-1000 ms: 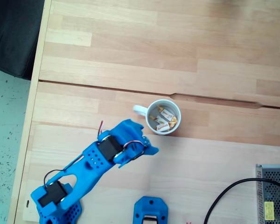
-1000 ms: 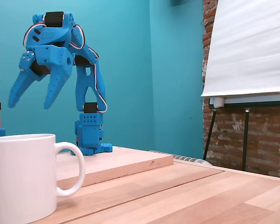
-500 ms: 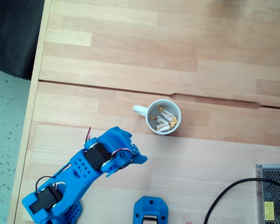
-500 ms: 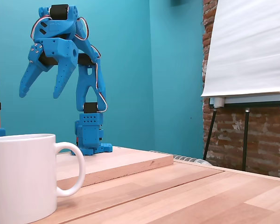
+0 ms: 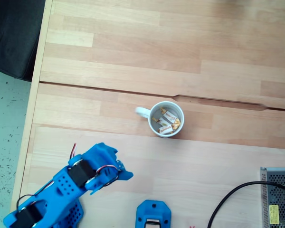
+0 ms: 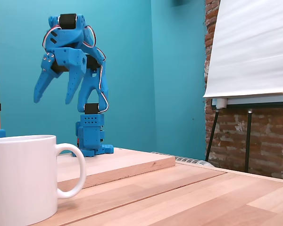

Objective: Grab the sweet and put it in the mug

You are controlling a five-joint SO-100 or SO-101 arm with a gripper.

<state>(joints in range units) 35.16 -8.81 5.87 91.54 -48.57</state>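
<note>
The white mug (image 5: 154, 127) stands mid-table in a fixed view from above, handle to the left. Wrapped sweets (image 5: 165, 122) with white wrappers and orange ends lie inside it. My blue gripper (image 5: 125, 173) hangs well to the lower left of the mug, apart from it. In a fixed view from the side the mug (image 6: 21, 181) is large at the near left, its inside hidden. There the gripper (image 6: 53, 99) is raised high above the table near the arm's base, fingers (image 6: 70, 89) spread open and pointing down with nothing between them.
A blue printed part (image 5: 153, 214) sits at the bottom edge. A grey mesh box (image 5: 278, 199) and a black cable (image 5: 230, 199) occupy the bottom right. A dark object (image 5: 12, 33) lies off the table's left edge. An easel with a white pad (image 6: 252, 47) stands at the right.
The arm has drawn back from the mug toward its base, moving down-left in the top view. The gripper stayed open and empty. The mug and sweets have not moved.
</note>
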